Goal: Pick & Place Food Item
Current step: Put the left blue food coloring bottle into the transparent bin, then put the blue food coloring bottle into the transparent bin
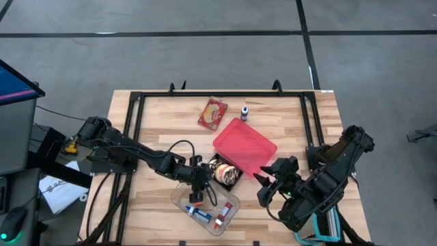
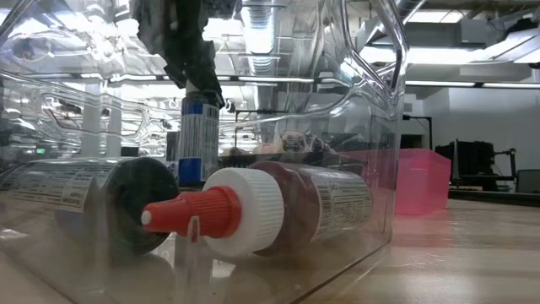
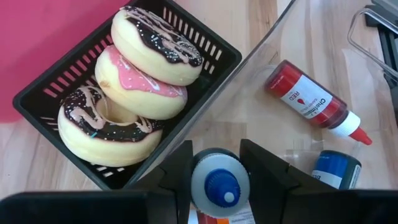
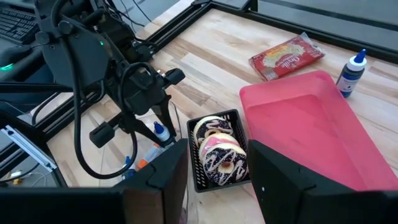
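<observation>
- Left pincer was clamped on a blue-capped bottle, upright, over the clear bin. Thin grip near the cap; bottle could pivot or slip out if the arm jerked.
- The bin already held a red bottle and a blue-capped one lying flat. A bottle released on top of them could roll or bounce against the bin wall.
- Black basket with three donuts sat touching the bin, just beside the pincer. A sideways swing would likely knock the basket or smear icing.
- Pink tray lay right behind the basket; a shoved basket would ride into it.
- Right pincer hovered with its fingers parted, holding nothing, high over the tabletop by the tray, facing the donuts. If both arms closed in, collision looked possible.
- Red packet and small bottle sat well apart at the back, low risk.
</observation>
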